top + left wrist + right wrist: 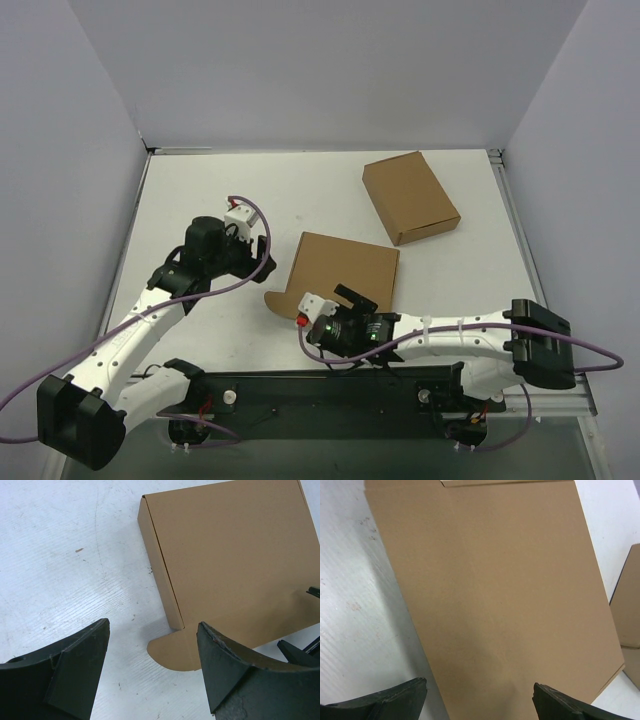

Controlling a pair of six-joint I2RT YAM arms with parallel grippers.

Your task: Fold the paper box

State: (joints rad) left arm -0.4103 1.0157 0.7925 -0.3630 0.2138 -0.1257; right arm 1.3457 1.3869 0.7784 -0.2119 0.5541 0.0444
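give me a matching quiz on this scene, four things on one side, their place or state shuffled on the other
Things
1. paper box
2. closed carton
3. left gripper
4. right gripper

Places or states
A. open, at the paper box's near edge
B. far right part of the table, no loose flaps
C. middle of the table, rounded flap sticking out at its near left corner
D. open, left of the paper box, by the flap

Pairs: 1-C, 2-B, 3-D, 4-A

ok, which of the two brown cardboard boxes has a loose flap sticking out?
The nearer, flat brown cardboard box: a rounded tab pokes out at its left near corner. The compact brown carton farther right shows none.
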